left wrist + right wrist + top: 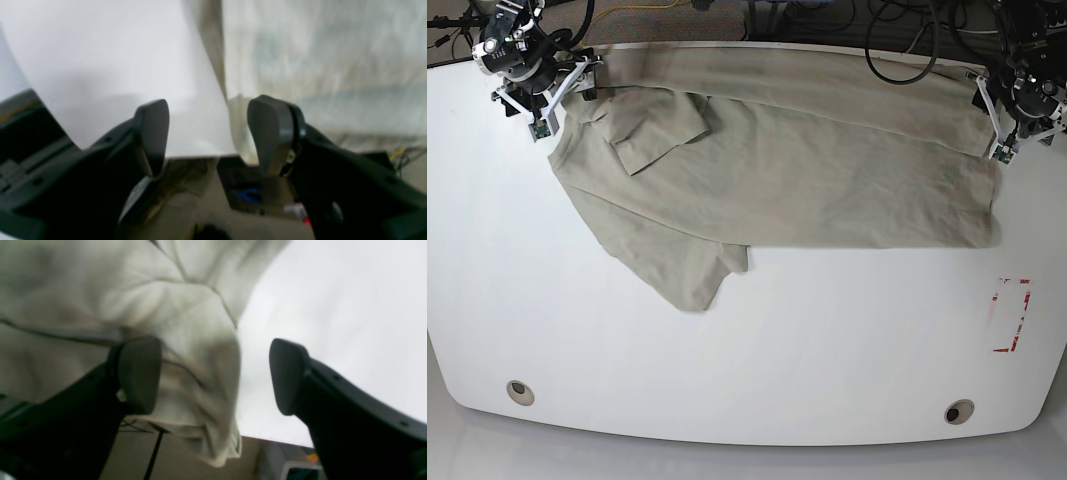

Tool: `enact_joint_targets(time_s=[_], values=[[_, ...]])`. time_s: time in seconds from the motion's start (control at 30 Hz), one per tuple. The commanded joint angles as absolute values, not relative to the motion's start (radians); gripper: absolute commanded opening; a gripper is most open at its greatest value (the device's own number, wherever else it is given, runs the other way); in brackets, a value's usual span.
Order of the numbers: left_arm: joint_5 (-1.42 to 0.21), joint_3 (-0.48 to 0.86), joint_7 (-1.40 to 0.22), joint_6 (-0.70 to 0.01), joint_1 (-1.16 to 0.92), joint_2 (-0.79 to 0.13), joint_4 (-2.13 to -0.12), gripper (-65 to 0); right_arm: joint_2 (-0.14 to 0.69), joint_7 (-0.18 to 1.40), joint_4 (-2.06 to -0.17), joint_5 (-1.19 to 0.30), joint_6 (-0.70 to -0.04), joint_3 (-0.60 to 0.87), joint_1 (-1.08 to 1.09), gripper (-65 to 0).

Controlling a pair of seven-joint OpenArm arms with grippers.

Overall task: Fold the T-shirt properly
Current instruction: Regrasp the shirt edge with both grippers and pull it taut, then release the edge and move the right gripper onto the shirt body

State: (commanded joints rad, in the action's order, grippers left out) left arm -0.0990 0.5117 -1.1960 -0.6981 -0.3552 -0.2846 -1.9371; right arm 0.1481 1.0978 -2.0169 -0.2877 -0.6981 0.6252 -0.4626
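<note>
The right gripper (213, 376) stood with its jaws spread wide, a bunched fold of the T-shirt (186, 373) hanging between them; the cloth lay against one finger (138, 373), and the other finger stood clear of it over bare white tabletop. In the base view that gripper (552, 95) sat at the far left corner of the tabletop (757, 340), right at the shirt's edge.

The left gripper (208, 133) was likewise spread apart, with nothing between its fingers (153, 133); behind it the picture was blurred, showing the white tabletop edge and pale cloth beyond. From the base view it (1017, 120) hung at the far right corner, just beside the shirt's right end.

The T-shirt (827, 170) lay spread along the far edge of the tabletop, reaching nearly from one far corner to the other, wrinkled, with a sleeve folded over onto the body near the left end and another flap trailing down toward the middle of the left half. A red-marked patch (1010, 315) showed on the tabletop near the right edge, well apart from the cloth, and two round holes (519, 391) sat near the front edge.
</note>
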Motion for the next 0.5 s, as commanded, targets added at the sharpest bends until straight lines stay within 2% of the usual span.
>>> enact_joint_targets(time_s=[0.3,0.5], values=[[-0.332,0.608,-1.253,-0.698,-0.351,-0.329,-1.940,-26.4,0.116,1.102,-2.018,-0.289,-0.698,0.647,-0.406,-16.8],[-0.377,0.639,-1.254,-0.698,-0.317,-0.329,-1.940,-26.5,0.102,1.104,-2.017,-0.346,-0.698,0.639,-0.346,-16.8]])
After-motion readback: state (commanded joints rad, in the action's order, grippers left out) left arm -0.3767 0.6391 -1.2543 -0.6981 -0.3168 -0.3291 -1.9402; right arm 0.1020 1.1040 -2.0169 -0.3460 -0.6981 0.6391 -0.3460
